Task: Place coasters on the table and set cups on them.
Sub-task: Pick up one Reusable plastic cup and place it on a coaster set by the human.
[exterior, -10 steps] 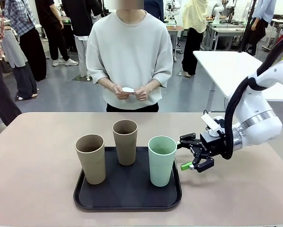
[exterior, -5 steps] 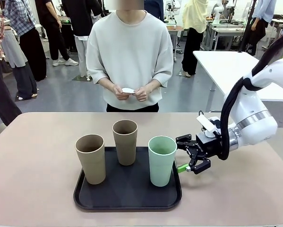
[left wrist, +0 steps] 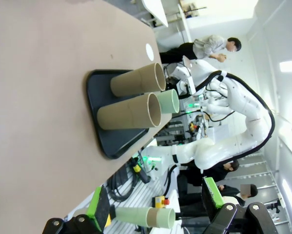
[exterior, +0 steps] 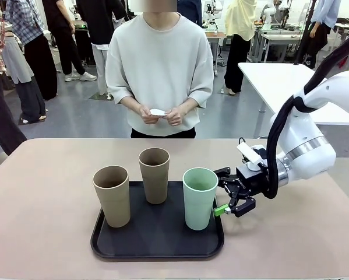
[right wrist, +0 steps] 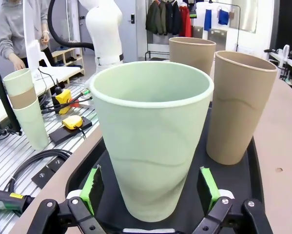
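Three cups stand upright on a black tray on the beige table: a tan-beige cup, a brown cup and a mint green cup. My right gripper is open at the mint cup's right side. In the right wrist view its green pads flank the lower part of the mint cup with a gap on both sides; the brown cup and tan-beige cup stand behind. The person holds a white card in both hands. My left gripper is open and empty, far from the tray.
The person stands at the table's far edge, hands at waist height. A white rectangular table is behind on the right. Bare tabletop lies left, right and behind the tray. Stacked spare cups stand off the table on the robot's side.
My right gripper has moved left, still open, from beside the tray up to the mint cup's side. The cups, tray and the person's hands have stayed put.
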`<state>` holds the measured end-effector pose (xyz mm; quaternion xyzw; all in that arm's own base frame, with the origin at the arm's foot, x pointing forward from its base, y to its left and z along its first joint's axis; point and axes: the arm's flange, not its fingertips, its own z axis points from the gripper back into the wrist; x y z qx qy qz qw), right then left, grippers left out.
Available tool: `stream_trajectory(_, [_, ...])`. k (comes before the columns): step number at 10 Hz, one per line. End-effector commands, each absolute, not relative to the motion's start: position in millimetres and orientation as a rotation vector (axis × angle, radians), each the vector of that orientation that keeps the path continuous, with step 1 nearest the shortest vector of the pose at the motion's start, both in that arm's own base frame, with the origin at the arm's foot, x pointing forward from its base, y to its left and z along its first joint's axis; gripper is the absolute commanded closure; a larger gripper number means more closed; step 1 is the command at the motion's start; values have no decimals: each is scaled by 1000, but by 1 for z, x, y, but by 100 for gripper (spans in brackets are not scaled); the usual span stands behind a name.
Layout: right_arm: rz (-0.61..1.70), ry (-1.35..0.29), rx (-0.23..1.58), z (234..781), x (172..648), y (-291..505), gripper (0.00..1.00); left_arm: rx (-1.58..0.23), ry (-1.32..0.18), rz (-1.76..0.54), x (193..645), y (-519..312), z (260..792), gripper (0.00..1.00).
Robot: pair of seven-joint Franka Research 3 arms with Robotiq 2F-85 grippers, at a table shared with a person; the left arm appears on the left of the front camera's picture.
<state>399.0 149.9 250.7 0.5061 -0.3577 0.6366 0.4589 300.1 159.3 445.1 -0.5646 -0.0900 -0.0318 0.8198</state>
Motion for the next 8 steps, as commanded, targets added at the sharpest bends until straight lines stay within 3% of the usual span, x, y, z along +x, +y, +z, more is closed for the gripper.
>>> stream_trajectory(1, [1543,-870,1272,249,401,161,0,-1212,-206,-78,300,160,446,0])
stream_trajectory(8, [1546,-859,1285,241,411,190,0,-1212,-206,-78,300,160,446,0])
